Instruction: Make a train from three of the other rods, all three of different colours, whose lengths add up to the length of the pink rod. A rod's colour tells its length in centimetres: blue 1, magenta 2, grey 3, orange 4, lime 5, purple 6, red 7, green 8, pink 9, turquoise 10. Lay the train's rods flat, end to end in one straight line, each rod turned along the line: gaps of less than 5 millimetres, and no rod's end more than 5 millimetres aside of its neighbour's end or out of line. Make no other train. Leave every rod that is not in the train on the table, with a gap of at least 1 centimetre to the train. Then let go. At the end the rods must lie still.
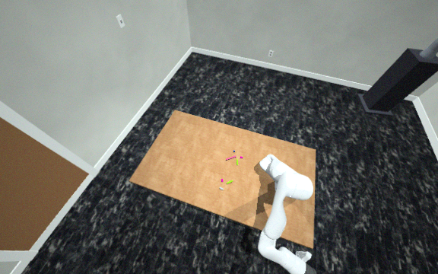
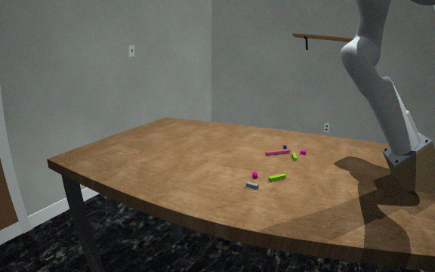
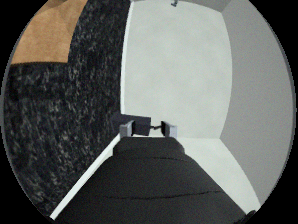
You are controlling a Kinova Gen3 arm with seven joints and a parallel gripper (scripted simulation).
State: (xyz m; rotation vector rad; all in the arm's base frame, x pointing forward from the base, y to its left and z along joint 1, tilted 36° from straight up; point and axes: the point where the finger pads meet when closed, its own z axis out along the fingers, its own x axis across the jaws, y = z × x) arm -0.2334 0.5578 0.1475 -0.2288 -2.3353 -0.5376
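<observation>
Right of centre in the exterior view, the pink rod lies flat on the surface, with the blue rod just above it. Only blue, grey and lime sum to pink. The grey rod and the nearer lime rod lie lower down, so the train is best built there. The tool is spread wide, holds nothing, and points away from the rods. It should come down over the lime rod's middle, fingers across its width, clear of the magenta rod.

Open gaps between scattered rods
</observation>
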